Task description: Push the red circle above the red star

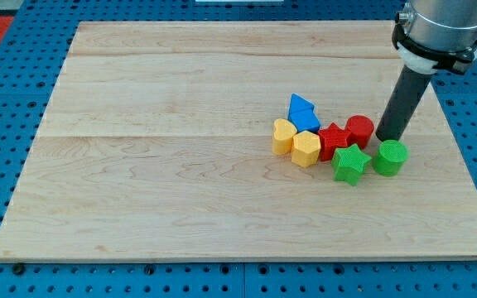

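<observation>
The red circle (359, 129) sits in the right half of the wooden board (180, 165), closer to the right edge than to the left and roughly midway between the top and bottom edges. My tip (385, 137) stands just beside it on the view's right, so close that I cannot tell whether the two touch or a sliver of board lies between them. The rod rises from there up and to the right toward the metal cuff near the top right corner. There is no gripper on this arm, so nothing opens, closes or holds; the rod's end simply rests at table height.

The red star (333, 139) lies touching the red circle on its left and slightly lower, so the circle is at the star's upper right.

Just below my tip, toward the bottom edge, stands a green cylinder (389, 157), very near or touching the rod's base. A green star (349, 163) lies to its left, below the red star. Further left, a yellow hexagon (306, 148) presses against the red star, with a yellow heart (283, 136) beside it. A blue block (303, 112), roughly triangular, sits above the two yellow ones.
</observation>
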`<act>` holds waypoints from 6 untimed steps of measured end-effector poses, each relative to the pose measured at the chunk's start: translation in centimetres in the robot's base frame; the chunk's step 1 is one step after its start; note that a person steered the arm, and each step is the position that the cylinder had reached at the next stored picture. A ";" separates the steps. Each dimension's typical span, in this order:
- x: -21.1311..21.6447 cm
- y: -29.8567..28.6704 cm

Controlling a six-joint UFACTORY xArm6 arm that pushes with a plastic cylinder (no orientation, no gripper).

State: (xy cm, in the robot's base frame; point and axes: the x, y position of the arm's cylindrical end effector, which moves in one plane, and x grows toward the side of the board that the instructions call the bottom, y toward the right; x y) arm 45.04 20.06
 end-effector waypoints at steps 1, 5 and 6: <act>0.0 -0.4; -0.9 -5.2; -1.0 -2.5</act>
State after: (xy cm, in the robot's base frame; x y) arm 44.07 17.59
